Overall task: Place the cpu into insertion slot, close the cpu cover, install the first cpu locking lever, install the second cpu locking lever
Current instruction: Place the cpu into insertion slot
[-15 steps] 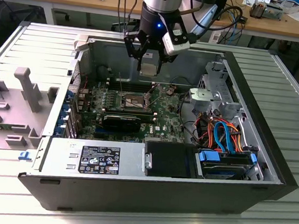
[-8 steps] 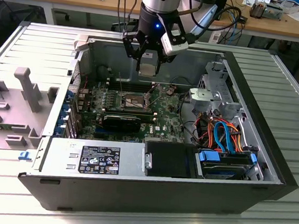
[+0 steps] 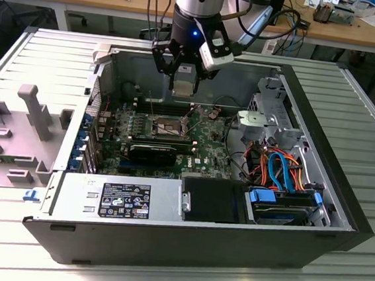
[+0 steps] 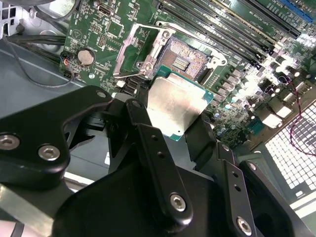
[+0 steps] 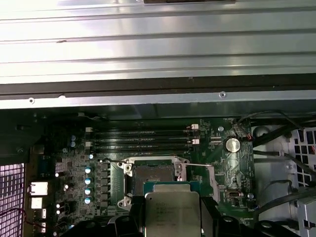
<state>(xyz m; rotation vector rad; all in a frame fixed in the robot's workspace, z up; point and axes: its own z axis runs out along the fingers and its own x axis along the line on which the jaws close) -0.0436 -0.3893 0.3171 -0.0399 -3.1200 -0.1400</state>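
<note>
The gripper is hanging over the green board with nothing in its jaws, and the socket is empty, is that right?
Not quite. The second wrist view shows the jaws shut on the cpu. The gripper does hang over the green board, and the insertion slot is empty.

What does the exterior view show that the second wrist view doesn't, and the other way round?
Exterior view: the whole open black computer case lying on a ribbed grey metal table, its silver power supply box, and blue and orange cables. Second wrist view: a round silver coin battery and gold contacts in the dark centre of the square silver-rimmed insertion slot. Both: the black gripper shut on the cpu, a small flat square chip with a silver-grey top, held over the green motherboard.
</note>
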